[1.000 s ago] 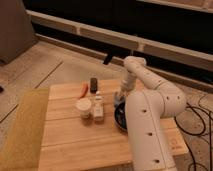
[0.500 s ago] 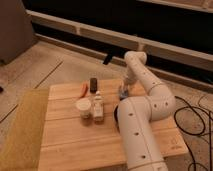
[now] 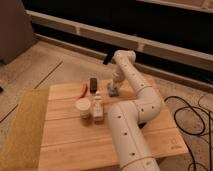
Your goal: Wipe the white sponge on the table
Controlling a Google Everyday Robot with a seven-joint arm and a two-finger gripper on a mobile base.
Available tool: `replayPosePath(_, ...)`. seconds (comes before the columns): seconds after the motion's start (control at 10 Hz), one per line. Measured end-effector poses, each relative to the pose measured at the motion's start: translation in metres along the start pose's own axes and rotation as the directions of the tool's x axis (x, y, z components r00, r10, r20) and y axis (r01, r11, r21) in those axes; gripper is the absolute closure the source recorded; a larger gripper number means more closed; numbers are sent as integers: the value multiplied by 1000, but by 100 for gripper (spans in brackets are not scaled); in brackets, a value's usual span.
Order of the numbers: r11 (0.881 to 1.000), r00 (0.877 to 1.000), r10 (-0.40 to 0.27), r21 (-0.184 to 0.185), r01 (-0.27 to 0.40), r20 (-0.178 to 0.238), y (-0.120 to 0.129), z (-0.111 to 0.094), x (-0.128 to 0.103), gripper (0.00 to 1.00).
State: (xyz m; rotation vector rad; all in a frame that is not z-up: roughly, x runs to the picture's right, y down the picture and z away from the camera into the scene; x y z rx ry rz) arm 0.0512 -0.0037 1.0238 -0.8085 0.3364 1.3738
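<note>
While the arm reaches over the surface point(image 3: 65, 140), the gripper point(image 3: 114, 86) pinches the white sponge point(image 3: 113, 91) against the planks.

A: Colours, quick?
B: Table point(image 3: 65, 145) light tan wood w/ plank seams. Mat point(image 3: 22, 127) at its 9 o'clock, olive-yellow.
A: Sponge?
B: White sponge point(image 3: 113, 90) pale whitish-grey, bluish tint, under the gripper point(image 3: 115, 82), which is white like the arm point(image 3: 135, 107).
A: Rest?
B: Cup point(image 3: 83, 107) white, block point(image 3: 93, 83) dark, orange-red thing point(image 3: 83, 89) at the block's 8.
</note>
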Motion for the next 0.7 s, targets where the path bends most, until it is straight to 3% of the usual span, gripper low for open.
replayPosePath(0.2, 997, 1000, 12, -73, -11, 18, 28, 0, -8, 100)
replayPosePath(0.4, 988, 998, 63, -142, -62, 7, 40, 2, -6, 100)
replayPosePath(0.5, 980, 995, 101, -175, -100, -3, 40, 3, -2, 100)
replayPosePath(0.7, 965, 987, 156, -207, -159, -30, 30, 8, 7, 100)
